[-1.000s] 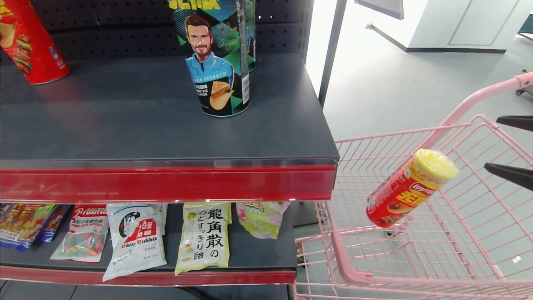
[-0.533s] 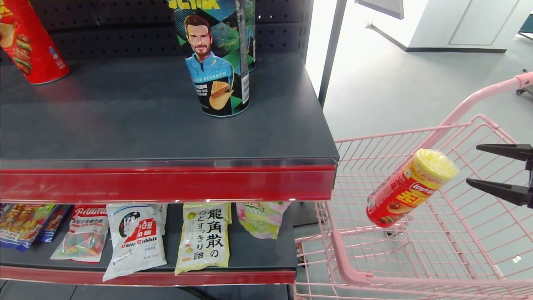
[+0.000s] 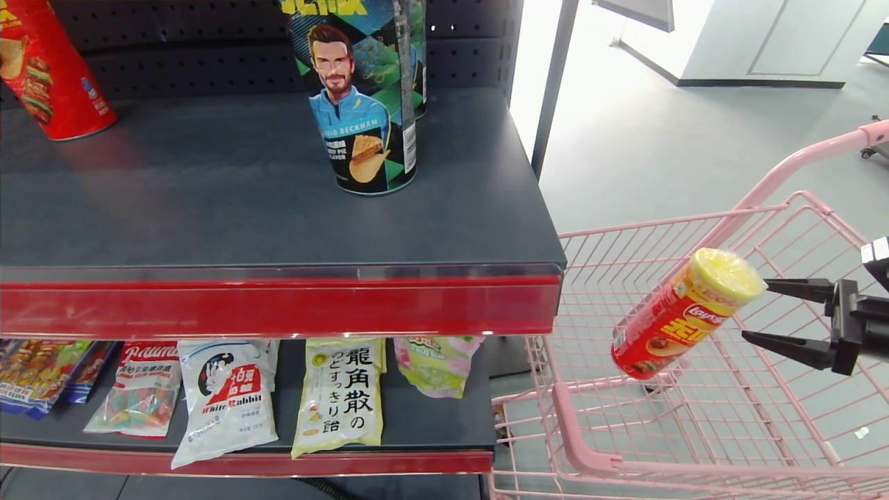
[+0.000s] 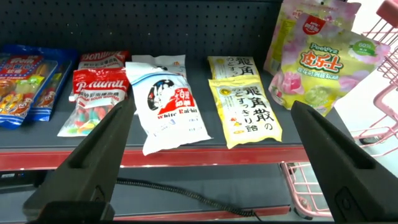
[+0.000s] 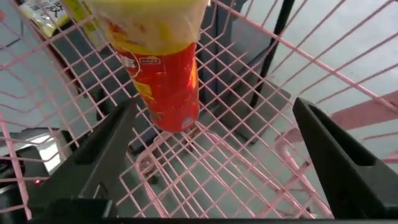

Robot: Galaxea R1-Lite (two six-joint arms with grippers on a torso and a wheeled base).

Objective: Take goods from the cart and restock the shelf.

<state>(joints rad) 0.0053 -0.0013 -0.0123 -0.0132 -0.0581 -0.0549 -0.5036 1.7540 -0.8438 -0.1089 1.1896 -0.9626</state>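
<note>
A red chip can [image 3: 677, 319] with a yellow lid leans tilted against the wire wall of the pink cart [image 3: 694, 444]. My right gripper [image 3: 755, 310] is open just to the right of the can's lid, its fingertips level with the lid and not touching it. In the right wrist view the can [image 5: 168, 74] stands ahead, closer to one finger of the open right gripper [image 5: 216, 104]. My left gripper [image 4: 212, 104] is open and holds nothing, in front of the lower shelf's snack bags. The dark upper shelf [image 3: 208, 215] has bare room at its front.
A dark can with a portrait [image 3: 361, 97] stands at the upper shelf's back right, and a red can [image 3: 48, 69] at its back left. Several snack bags [image 3: 226, 403] lie on the lower shelf [image 4: 186, 155]. The cart's pink handle [image 3: 812, 156] rises at the right.
My right gripper has moved left into the cart towards the can's lid, staying open. The can and the shelf goods have not moved.
</note>
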